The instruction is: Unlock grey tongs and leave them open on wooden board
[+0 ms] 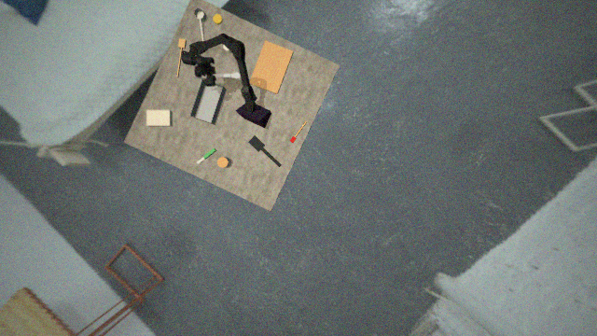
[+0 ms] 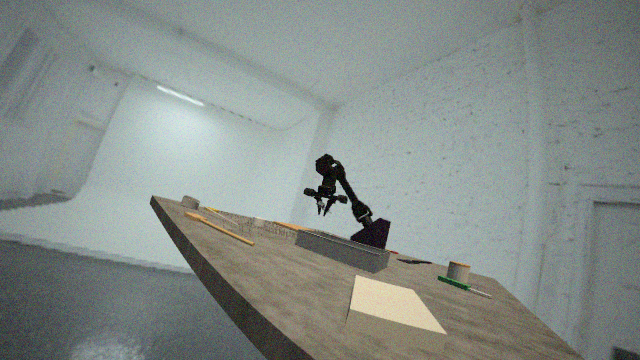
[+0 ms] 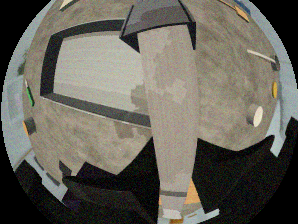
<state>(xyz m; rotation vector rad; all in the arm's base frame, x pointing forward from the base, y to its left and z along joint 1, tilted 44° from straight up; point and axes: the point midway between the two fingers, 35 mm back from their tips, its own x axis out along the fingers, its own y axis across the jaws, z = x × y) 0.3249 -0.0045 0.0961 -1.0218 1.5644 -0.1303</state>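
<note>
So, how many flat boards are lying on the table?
2, on opposite sides of the roasting tin: the wooden board and a smaller pale cream board. None appears hidden.

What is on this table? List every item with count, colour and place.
Table: 1, grey-brown
Roasting tin: 1, dark rim, grey inside, mid-table
Wooden board: 1, tan, beside arm
Tongs: 1, grey, held above table
Sheet: 1, cream, near tin
Wooden spatula: 1, tan, table edge
Spoon: 1, white, corner
Disc: 1, yellow, by spoon
Pen: 1, green-white
Cylinder: 1, tan, by pen
Black spatula: 1
Stick: 1, red-tipped
Arm: 1, black
End effector: 1, shut on tongs
</note>
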